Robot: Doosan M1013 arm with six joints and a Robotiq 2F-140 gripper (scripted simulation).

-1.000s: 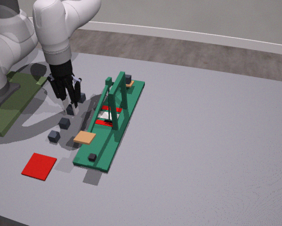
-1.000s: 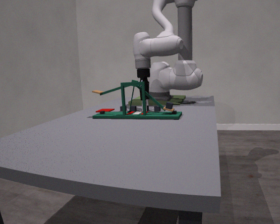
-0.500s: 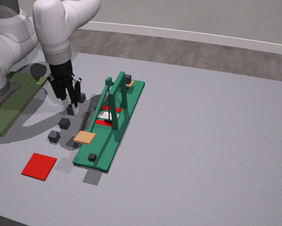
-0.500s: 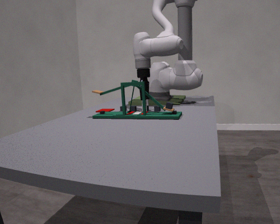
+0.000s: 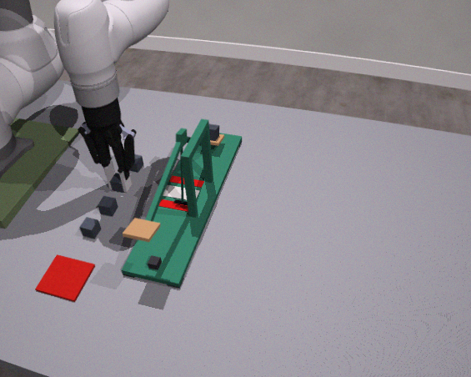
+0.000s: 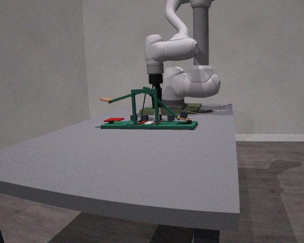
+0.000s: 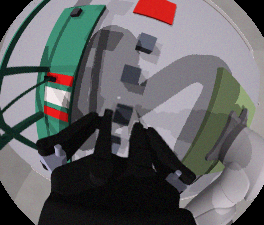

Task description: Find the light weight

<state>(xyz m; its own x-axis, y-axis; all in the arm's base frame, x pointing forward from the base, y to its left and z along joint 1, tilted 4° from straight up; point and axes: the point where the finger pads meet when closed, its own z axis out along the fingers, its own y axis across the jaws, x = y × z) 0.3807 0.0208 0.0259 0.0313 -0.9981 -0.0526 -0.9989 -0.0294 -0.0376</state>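
Observation:
My gripper [image 5: 117, 186] [image 7: 122, 112] points down at the table, its fingertips shut on a dark weight [image 5: 117, 182] [image 7: 123, 113] in a row of dark weights. Two others, a nearer weight [image 5: 107, 205] [image 7: 131, 75] and an end weight [image 5: 90, 228] [image 7: 146, 43], stand toward the red dish [image 5: 65, 278] [image 6: 114, 119] [image 7: 154, 10], which lies flat and bare. Another weight [image 5: 137, 163] [image 6: 170, 118] stands behind the gripper. One weight [image 5: 213, 132] [image 6: 183, 114] rests on the balance's lowered far pan [image 5: 219, 140] [image 6: 188, 119]. The near pan [image 5: 142, 229] [image 6: 105, 99] is raised and empty; the pointer hangs over a red field [image 5: 167, 204].
The green balance base [image 5: 172, 250] [image 6: 148, 127] [image 7: 77, 39] and its upright frame [image 5: 188, 179] [image 6: 134, 107] stand beside the row. Small black blocks [image 5: 154, 262] [image 6: 111, 122] sit near its ends. The olive robot base plate [image 5: 30, 167] is on the row's other side.

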